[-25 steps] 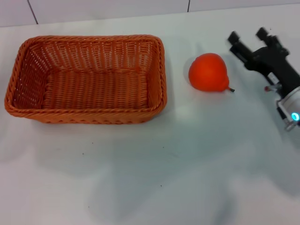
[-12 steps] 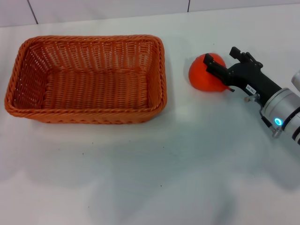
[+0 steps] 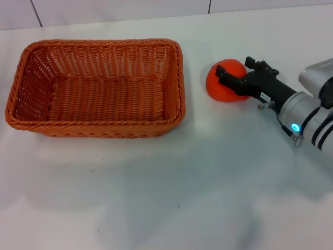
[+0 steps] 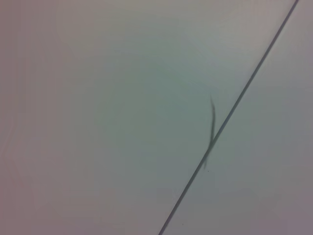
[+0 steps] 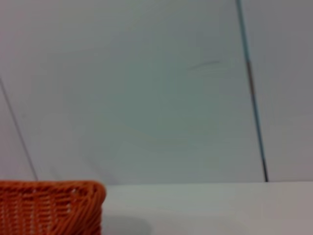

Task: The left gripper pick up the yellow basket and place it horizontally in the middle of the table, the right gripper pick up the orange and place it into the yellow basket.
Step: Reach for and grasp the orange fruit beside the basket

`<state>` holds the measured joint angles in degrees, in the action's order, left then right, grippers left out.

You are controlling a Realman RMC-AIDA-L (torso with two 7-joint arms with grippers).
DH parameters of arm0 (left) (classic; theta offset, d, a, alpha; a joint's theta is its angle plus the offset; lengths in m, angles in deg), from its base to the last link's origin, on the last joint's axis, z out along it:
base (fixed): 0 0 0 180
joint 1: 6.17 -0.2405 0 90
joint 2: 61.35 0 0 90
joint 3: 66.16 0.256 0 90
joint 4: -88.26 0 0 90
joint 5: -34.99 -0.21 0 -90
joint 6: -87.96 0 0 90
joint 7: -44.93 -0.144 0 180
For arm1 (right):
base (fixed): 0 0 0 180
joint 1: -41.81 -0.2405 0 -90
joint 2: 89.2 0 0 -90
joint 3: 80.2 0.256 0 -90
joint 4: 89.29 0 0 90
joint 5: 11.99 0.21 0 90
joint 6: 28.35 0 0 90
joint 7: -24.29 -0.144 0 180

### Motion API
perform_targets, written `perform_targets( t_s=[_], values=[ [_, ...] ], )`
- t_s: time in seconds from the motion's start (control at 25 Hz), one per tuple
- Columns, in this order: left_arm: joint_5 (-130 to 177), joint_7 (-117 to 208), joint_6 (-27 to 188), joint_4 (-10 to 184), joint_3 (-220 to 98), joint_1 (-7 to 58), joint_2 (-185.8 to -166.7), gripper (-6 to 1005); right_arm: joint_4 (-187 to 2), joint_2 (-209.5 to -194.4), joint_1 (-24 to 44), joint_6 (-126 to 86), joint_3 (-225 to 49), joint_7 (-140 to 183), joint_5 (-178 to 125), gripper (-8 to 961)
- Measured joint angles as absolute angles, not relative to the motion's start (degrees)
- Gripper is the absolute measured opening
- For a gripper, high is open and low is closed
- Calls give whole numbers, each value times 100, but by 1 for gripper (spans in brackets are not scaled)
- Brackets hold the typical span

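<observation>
The basket point(image 3: 96, 86), an orange-brown wicker rectangle, lies lengthwise on the white table point(image 3: 171, 187), left of centre and empty. Its corner also shows in the right wrist view point(image 5: 51, 208). The orange point(image 3: 217, 87) lies on the table just right of the basket. My right gripper point(image 3: 234, 69) reaches in from the right, open, with one finger in front of the orange and the other behind it. The left gripper is out of view; the left wrist view shows only a pale surface with a dark line.
A tiled wall point(image 3: 156, 8) runs along the table's far edge. The silver-white right arm point(image 3: 312, 122) lies low over the table's right side.
My right gripper has moved left from beside the orange until its fingers straddle it. The orange has shifted slightly left. The basket has not moved.
</observation>
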<state>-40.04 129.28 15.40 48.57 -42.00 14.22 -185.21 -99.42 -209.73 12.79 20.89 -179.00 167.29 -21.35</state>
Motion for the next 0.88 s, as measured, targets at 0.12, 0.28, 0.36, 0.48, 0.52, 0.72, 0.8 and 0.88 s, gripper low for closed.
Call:
perform_targets(
  t_s=[0.12,0.28,0.36,0.48,0.52,0.72,0.8,0.88],
  values=[
    [-3999,12884,1539,4895,-4199,1421,-18521,916,-9945,-20978,1201,1977,-17900,16513,-2233,949],
    [-3995,12869,1579,4913,-4200,1430,-18516,916,-9948,-20975,1192,1951,-17899,16395,-2234,936],
    [-3994,12850,1584,4914,-4200,1439,-18515,916,-9949,-20974,1211,1951,-17902,16389,-2236,908],
    [-3992,12824,1590,4915,-4200,1454,-18513,915,-9948,-20979,1255,1999,-17915,16387,-2237,867],
    [-3991,12823,1593,4915,-4200,1457,-18512,915,-9949,-20980,1269,2016,-17916,16387,-2237,853],
    [-3988,12820,1596,4915,-4200,1463,-18510,915,-9949,-20979,1285,2038,-17917,16287,-2237,681],
    [-3988,12819,1597,4915,-4200,1461,-18510,915,-9949,-20979,1285,2040,-17917,16262,-2237,602],
    [-3988,12818,1597,4921,-4200,1451,-18510,915,-9949,-20979,1285,2041,-17915,16244,-2236,541]
  ],
)
